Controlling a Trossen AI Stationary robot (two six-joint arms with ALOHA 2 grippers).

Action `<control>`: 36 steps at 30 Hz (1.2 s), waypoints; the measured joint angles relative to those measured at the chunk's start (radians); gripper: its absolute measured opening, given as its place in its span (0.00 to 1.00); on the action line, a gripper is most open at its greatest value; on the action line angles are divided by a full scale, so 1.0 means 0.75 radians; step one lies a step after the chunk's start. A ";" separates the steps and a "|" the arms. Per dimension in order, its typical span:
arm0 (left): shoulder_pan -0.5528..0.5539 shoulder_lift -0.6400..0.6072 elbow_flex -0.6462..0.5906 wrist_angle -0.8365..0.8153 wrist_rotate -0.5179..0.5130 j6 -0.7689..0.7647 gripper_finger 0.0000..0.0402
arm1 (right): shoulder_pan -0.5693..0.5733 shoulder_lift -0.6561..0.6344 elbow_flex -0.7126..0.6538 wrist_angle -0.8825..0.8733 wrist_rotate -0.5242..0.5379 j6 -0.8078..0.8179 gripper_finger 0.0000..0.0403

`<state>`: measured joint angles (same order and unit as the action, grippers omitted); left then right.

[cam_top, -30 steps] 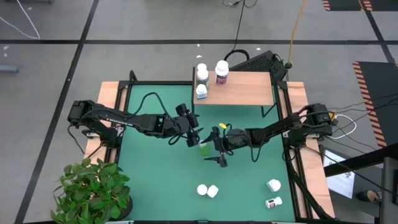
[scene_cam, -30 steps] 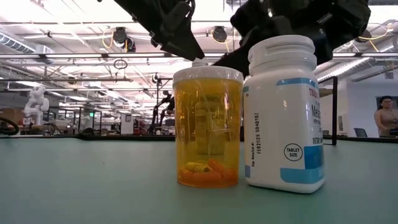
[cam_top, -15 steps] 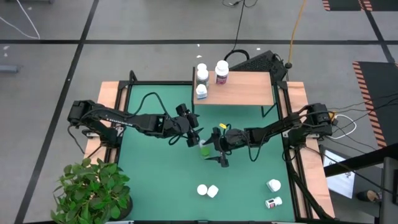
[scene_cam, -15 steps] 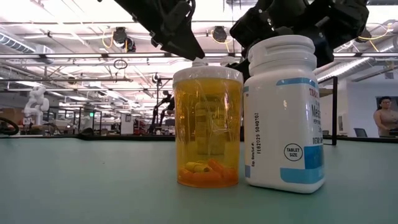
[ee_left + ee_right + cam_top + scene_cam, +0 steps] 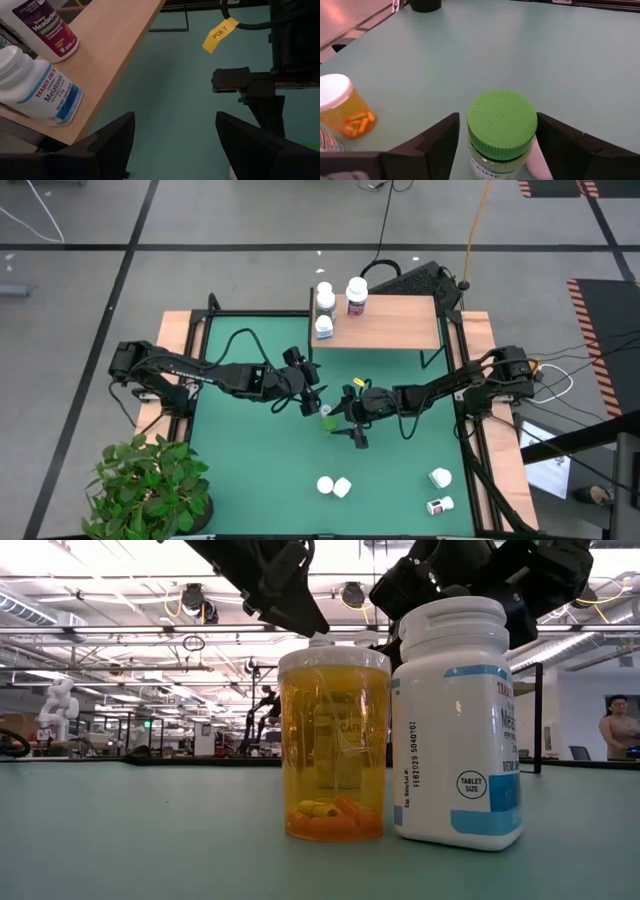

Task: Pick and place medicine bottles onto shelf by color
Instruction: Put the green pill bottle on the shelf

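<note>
Right gripper (image 5: 495,145) fingers straddle green-capped bottle (image 5: 502,125); left gripper (image 5: 175,135) empty.

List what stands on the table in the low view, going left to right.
Orange pill bottle → white bottle with the blue label. They stand side by side; both arms hang above and behind them.

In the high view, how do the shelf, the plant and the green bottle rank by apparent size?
1. Shelf and plant: they look alike, so I do not rank them; the frame also cuts the plant.
2. Green bottle, much the smallest, between both grippers.
</note>
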<state>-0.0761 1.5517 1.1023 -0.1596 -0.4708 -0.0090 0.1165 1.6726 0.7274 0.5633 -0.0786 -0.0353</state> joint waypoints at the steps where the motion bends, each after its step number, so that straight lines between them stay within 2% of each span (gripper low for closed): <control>1: 0.000 0.000 0.000 0.000 0.000 0.000 0.70 | 0.000 0.000 0.000 0.000 0.001 0.001 0.61; 5: 0.000 0.000 0.000 -0.001 0.000 0.000 0.70 | 0.000 -0.011 0.000 -0.006 0.003 0.012 0.55; 8: 0.000 0.000 0.000 -0.004 -0.005 -0.007 0.70 | 0.000 -0.089 0.000 -0.042 0.011 0.029 0.50; 11: 0.000 0.000 0.000 -0.025 -0.060 -0.029 0.70 | 0.000 -0.234 0.000 -0.142 0.086 0.031 0.48; 16: 0.013 0.000 0.000 -0.070 -0.103 -0.039 0.70 | -0.052 -0.558 0.001 -0.367 0.257 0.031 0.49; 19: 0.018 0.000 0.000 -0.072 -0.105 -0.039 0.70 | -0.134 -0.737 0.005 -0.477 0.317 0.031 0.48; 22: 0.028 0.000 0.000 -0.071 -0.106 -0.039 0.70 | -0.264 -0.844 0.077 -0.639 0.319 0.021 0.48; 25: 0.040 0.000 0.000 -0.071 -0.106 -0.041 0.70 | -0.402 -0.850 0.188 -0.761 0.314 -0.037 0.48; 29: 0.051 0.000 0.000 -0.071 -0.107 -0.059 0.70 | -0.560 -0.769 0.320 -0.836 0.300 -0.110 0.49; 36: 0.050 0.000 0.000 -0.071 -0.107 -0.071 0.70 | -0.768 -0.577 0.417 -0.858 0.144 -0.100 0.49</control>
<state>-0.0387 1.5517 1.1023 -0.2128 -0.5514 -0.0623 -0.4595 1.2397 1.0405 -0.0802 0.0296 -0.1100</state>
